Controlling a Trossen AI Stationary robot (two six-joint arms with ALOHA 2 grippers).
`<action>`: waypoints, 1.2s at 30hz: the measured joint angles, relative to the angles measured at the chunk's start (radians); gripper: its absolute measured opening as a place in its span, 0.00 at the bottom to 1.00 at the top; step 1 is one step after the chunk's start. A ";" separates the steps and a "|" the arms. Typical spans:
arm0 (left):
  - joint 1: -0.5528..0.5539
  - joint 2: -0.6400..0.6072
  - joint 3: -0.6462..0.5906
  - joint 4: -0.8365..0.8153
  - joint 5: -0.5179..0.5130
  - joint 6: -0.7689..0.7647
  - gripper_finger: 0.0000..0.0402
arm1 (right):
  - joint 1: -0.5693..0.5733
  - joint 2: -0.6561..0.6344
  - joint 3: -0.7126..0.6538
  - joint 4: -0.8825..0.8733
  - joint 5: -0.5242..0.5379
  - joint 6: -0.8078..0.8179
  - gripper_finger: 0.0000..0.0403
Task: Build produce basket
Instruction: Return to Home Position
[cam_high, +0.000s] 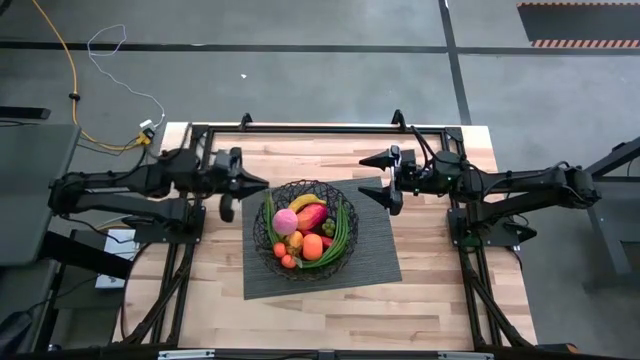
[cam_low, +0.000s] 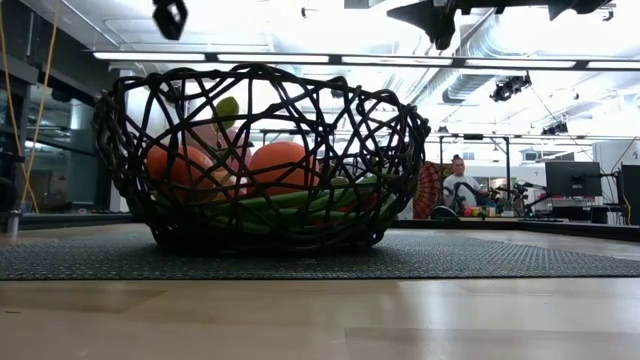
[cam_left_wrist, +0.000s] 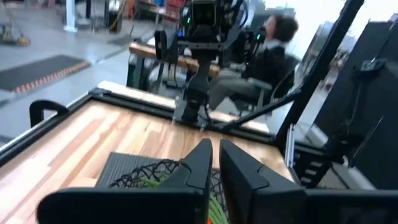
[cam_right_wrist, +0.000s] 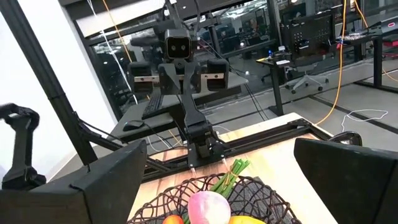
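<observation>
One basket (cam_high: 263, 228) stands on one ribbed mat (cam_high: 372, 266) in the middle of the bench (cam_high: 430, 300). In it I count one banana (cam_high: 306, 201) at the far side, one pink ball (cam_high: 286, 221), one mango (cam_high: 311, 216) beside the ball, one large orange (cam_high: 312, 247) toward the near side, and one bundle of green beans (cam_high: 346, 228) curving along the right rim. Some small red-orange pieces (cam_high: 284, 255) lie at the near left. They look like two, but they crowd together and I cannot count them for certain.

There are two arms. The left pincer (cam_high: 260, 183) hangs just beside the basket's far left rim, with its fingers drawn together to a thin slit and nothing between them. The right pincer (cam_high: 376, 180) hangs near the far right corner of the mat, a little apart from the basket, its fingers spread wide and empty. The basket lies between the two and below both, which the level view shows high above its rim.

Two people are in the room beyond.
</observation>
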 joint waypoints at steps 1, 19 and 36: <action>0.000 -0.034 -0.035 0.023 -0.002 -0.005 0.05 | 0.000 0.000 0.000 0.000 0.000 0.004 0.97; 0.001 -0.580 -0.547 0.219 -0.083 -0.148 0.00 | 0.000 0.000 0.000 0.000 0.012 0.078 0.97; -0.036 -0.685 -0.663 0.294 -0.117 -0.192 0.00 | 0.000 0.000 0.000 -0.003 0.014 0.126 0.97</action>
